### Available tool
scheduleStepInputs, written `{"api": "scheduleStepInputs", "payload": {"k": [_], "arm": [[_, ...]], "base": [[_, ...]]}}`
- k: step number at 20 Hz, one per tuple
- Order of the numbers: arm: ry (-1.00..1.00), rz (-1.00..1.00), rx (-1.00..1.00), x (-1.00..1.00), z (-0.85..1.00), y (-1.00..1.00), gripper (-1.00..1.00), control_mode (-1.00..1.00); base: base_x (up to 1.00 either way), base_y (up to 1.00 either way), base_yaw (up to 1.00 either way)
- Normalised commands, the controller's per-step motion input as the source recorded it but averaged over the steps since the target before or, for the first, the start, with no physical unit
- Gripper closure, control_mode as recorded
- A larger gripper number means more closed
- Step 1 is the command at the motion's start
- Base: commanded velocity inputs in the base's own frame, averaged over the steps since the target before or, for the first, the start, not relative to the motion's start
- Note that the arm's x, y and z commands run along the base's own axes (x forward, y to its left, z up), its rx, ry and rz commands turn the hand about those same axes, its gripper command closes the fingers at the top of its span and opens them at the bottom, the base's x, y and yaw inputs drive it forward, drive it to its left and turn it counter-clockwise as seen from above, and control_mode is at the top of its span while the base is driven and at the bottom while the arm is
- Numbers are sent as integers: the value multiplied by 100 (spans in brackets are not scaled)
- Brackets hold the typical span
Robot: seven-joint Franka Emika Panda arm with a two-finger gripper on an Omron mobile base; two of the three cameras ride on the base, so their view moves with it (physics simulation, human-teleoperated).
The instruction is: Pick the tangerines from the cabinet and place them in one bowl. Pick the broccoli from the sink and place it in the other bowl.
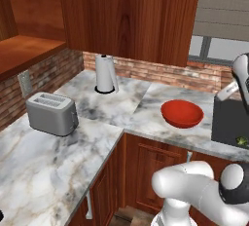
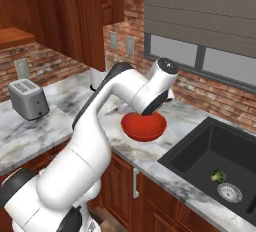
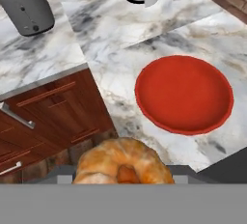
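Note:
One tangerine (image 3: 123, 162), orange-tan and lumpy, sits at the bottom of the hand view, and it hides the fingertips that hold it. My gripper (image 2: 151, 107) is shut on it and hangs short of the red bowl (image 2: 144, 126), not yet over it. The bowl (image 3: 183, 95) is empty and stands on the marble counter (image 1: 112, 108) left of the black sink (image 2: 210, 151). The broccoli (image 2: 217, 176) lies in the basin beside the silver drain, and a bit of it shows at the right edge of the left base view (image 1: 241, 141). The reddish-brown cabinet (image 1: 131, 15) hangs above the counter.
A silver toaster (image 1: 52, 113) stands on the left counter run and a white paper towel roll (image 1: 106, 73) in the corner by the brick wall. Drawer fronts with silver handles (image 3: 17, 117) are below the counter edge. A window (image 2: 200, 51) is behind the sink.

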Motion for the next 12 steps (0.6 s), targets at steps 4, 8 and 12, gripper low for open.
{"api": "scheduleStepInputs", "payload": {"k": [4, 8, 12], "arm": [[7, 7, -5, 81, -21, -33, 100, -100], [3, 4, -4, 70, -18, -15, 100, -100], [-3, 2, -6, 55, -31, -2, 100, -100]], "base": [[0, 0, 0], [0, 0, 0], [0, 0, 0]]}}
